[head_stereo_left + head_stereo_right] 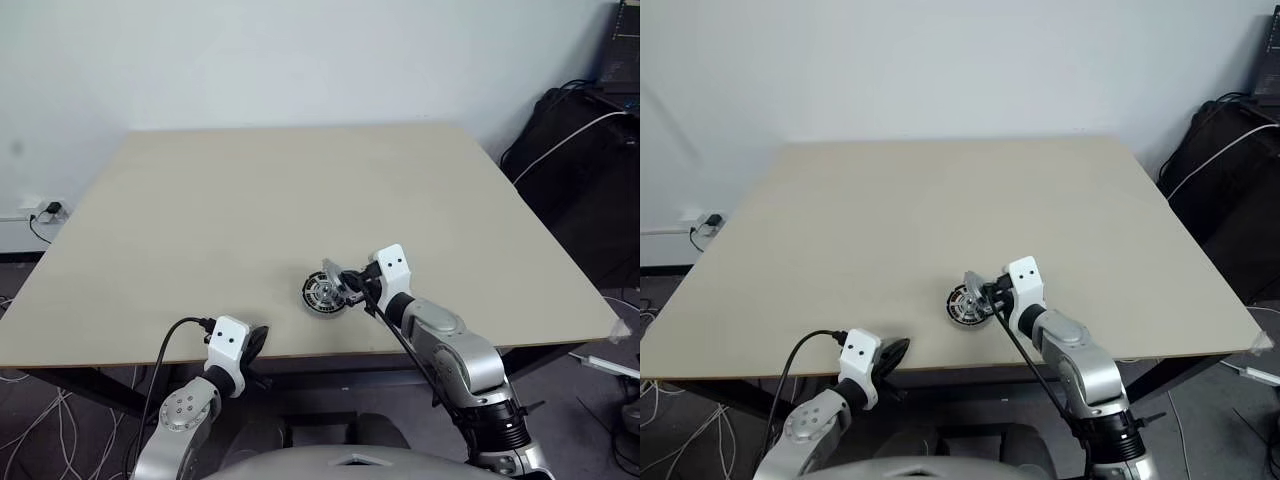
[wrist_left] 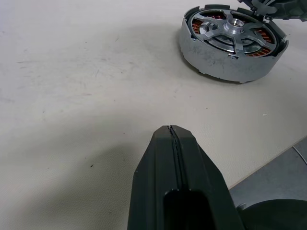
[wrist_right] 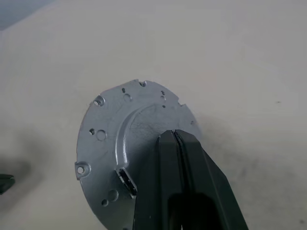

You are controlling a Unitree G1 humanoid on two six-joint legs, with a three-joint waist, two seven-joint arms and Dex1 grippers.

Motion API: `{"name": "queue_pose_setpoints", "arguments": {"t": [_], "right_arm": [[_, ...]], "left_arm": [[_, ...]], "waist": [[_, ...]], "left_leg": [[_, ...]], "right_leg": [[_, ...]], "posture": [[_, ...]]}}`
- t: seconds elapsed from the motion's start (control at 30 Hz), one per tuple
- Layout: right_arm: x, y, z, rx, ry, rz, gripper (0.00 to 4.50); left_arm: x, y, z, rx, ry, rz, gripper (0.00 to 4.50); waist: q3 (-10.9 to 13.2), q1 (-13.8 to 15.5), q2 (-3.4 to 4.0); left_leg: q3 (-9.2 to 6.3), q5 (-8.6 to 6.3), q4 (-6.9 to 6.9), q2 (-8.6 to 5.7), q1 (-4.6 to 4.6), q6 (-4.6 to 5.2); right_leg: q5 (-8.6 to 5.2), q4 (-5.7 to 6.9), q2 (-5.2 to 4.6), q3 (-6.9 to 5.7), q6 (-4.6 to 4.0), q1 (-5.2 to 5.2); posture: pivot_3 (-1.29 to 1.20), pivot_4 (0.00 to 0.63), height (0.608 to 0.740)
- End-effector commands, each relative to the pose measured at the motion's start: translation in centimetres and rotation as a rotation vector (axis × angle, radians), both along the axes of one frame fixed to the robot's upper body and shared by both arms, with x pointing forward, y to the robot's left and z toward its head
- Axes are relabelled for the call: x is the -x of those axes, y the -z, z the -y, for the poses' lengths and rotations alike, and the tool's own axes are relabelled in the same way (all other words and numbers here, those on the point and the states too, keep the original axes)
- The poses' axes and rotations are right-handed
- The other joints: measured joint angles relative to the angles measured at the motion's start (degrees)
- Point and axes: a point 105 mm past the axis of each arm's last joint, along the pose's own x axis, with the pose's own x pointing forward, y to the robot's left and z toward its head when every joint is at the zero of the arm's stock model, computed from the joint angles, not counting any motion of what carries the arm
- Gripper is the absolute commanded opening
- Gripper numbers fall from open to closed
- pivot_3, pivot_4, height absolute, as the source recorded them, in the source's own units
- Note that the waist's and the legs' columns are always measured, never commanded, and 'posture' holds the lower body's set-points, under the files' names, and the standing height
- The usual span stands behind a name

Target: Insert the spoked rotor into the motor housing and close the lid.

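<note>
One motor housing on the tan table, spoked rotor seated inside; right gripper pinching the tilted grey lid beside it; left gripper closed, empty, near the table's front edge.

One motor housing, one spoked rotor inside, one lid, one table

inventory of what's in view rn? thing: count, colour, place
table: 1, beige, fills the middle of the head views
motor housing: 1, silver with copper-brown windings, near the table's front edge
spoked rotor: 1, silver, seated in the motor housing
lid: 1, grey, tilted, held just above the housing
wall socket with plug: 1, white, on the wall at left
cables: several, black and white, off the table at right
left pincer: 1, black, shut, empty, at the front edge
right pincer: 1, black, shut on the lid
</note>
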Motion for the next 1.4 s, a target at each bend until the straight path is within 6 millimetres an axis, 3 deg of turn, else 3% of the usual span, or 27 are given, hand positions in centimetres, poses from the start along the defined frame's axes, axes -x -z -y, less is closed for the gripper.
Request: {"name": "queue_pose_setpoints", "arguments": {"t": [0.03,0.6,0.8,0.87,1.0,1.37,1.4], "right_arm": [[-0.6,-0.3,-1.0,-0.019,-0.021,0.02,0.03],[-0.7,3.4,-2.1,0.055,-0.065,-0.095,0.03],[-1.3,0.3,-2.2,0.085,-0.101,0.179,0.03],[-1.0,0.1,-2.4,0.099,-0.188,0.199,0.03],[-1.3,0.0,-1.6,0.112,-0.233,0.2,0.92],[-0.6,0.9,-1.3,0.125,-0.324,0.111,4.43],[-0.6,1.0,-1.3,0.123,-0.326,0.107,4.47]], "left_arm": [[-0.6,-1.5,0.0,0.005,0.0,0.06,0.0],[-0.6,-1.6,0.0,0.005,0.001,0.068,0.0],[-0.7,-1.6,0.1,0.003,0.006,0.072,0.0],[-0.7,-1.6,0.2,0.005,0.008,0.072,0.0],[-0.8,-1.5,0.5,0.012,0.014,0.072,0.0],[-0.8,-1.5,0.5,0.016,0.007,0.072,0.0],[-0.8,-1.5,0.5,0.017,0.007,0.072,0.0]], "waist": [[-0.01,0.01,0.0],[-0.3,-0.01,0.0],[-0.41,0.0,0.08],[-0.41,-0.01,0.1],[-0.41,0.0,0.09],[-0.41,0.19,0.09],[-0.41,0.19,0.09]], "left_leg": [[0.0,0.0,0.0,0.0,0.01,0.0],[0.0,0.0,0.0,-0.02,0.06,0.0],[0.0,0.0,0.01,-0.03,0.1,-0.01],[0.01,0.0,0.01,-0.05,0.08,-0.01],[0.01,0.01,0.02,-0.05,0.09,0.0],[0.0,0.0,0.02,-0.04,0.08,0.01],[-0.01,0.0,0.02,-0.04,0.09,0.01]], "right_leg": [[0.0,0.01,0.0,0.0,0.0,0.0],[0.01,0.02,0.02,-0.01,-0.02,0.05],[0.0,0.01,0.03,-0.03,0.0,0.11],[0.0,0.01,0.05,-0.02,0.01,0.08],[0.01,0.0,0.08,-0.02,0.01,0.11],[0.0,0.0,0.02,-0.02,-0.01,0.11],[0.0,0.0,0.01,-0.02,-0.01,0.11]], "posture": [[0.0,0.0,0.74],[0.0,0.0,0.74],[0.0,0.0,0.74],[0.0,0.0,0.74],[0.0,0.0,0.74],[0.0,0.0,0.74],[0.0,0.0,0.74]]}}
